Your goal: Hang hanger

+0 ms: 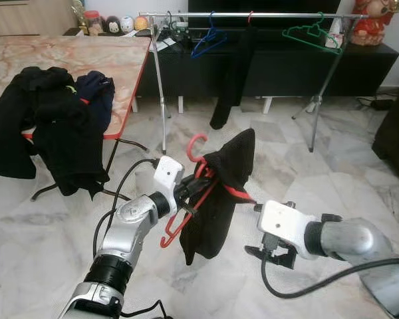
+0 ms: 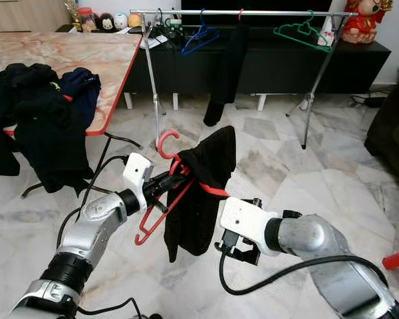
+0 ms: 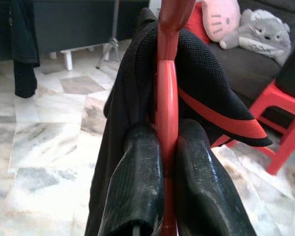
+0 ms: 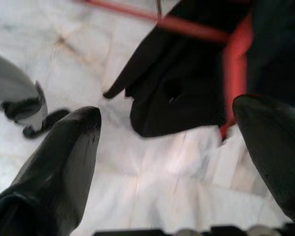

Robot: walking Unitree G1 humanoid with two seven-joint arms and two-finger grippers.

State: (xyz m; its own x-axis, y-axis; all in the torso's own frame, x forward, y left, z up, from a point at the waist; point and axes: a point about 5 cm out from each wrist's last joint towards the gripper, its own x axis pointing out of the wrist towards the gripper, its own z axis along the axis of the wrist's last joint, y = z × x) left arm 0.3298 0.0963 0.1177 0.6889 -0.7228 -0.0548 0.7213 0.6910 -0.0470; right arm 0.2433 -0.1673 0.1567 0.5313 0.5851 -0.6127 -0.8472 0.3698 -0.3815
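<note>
Right now our left gripper (image 1: 186, 191) has its jaws clamped on the stiff, light red hanger (image 1: 198, 147) with its limp black garment (image 1: 216, 199); our right gripper (image 2: 236, 252), at four o'clock, is spread empty; we keep hold near the neck.

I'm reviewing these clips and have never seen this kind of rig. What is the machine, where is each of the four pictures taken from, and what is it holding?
It is a robot with two silver arms, each ending in two long black fingers. The two wide pictures come from a stereo camera on its head, looking forward and down over a marble floor. The other two come from cameras on each wrist, looking along that arm's fingers.

The left gripper is shut on a red hanger with a black garment draped over it; the left wrist view shows both fingers pressed against the hanger's red bar. The right gripper is open, beside the garment and holding nothing.

Ahead stands a metal clothes rail carrying a blue hanger, a green hanger and a hanging dark garment. To the left, dark clothes lie piled on a table.
</note>
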